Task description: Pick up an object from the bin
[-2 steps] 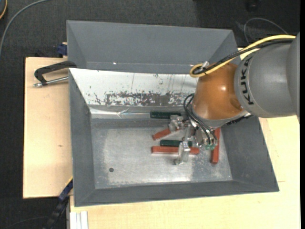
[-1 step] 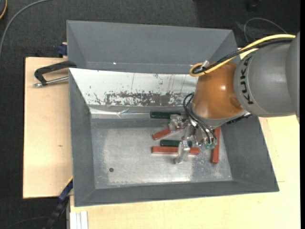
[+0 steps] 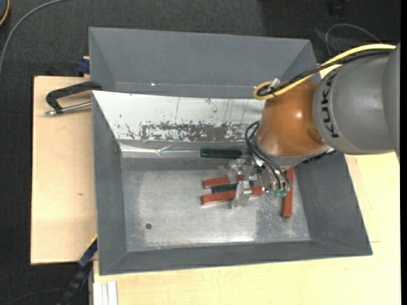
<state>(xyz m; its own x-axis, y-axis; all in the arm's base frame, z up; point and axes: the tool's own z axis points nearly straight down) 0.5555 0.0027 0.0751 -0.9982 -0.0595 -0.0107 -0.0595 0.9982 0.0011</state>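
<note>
Gripper: the gripper [image 3: 243, 184] is down at the floor of the bin, right of the middle, parked in a little cluster of stick-shaped bits.
Grip: honestly can't tell how wide it's set or whether it's got hold of anything, since the metal blends into the clutter there.
Closest stuff: the upper red stick [image 3: 213, 183] and the lower red stick [image 3: 215, 199] poke out to its left, with a green stick [image 3: 223, 187] between them. All three lie roughly left to right and run in under the gripper's tip. Whether they're touching it, I can't say.
A bit further out: a dark green bar [image 3: 220, 152] lies flat along the foot of the back wall, just above the cluster. Another red stick [image 3: 287, 203] lies nearly upright in the view, just right of the gripper and partly under the wrist cables.
Far corner: a small dark speck [image 3: 148, 227] sits alone on the floor, lower left, well apart from everything.
Bin: the grey metal bin [image 3: 191, 56] has sloped walls, and the back wall is scuffed.
Arm: an orange cover [image 3: 289, 122] sits above the gripper, then the grey arm [image 3: 362, 103] comes in from the right with a yellow cable [image 3: 331, 59] looped over it.
</note>
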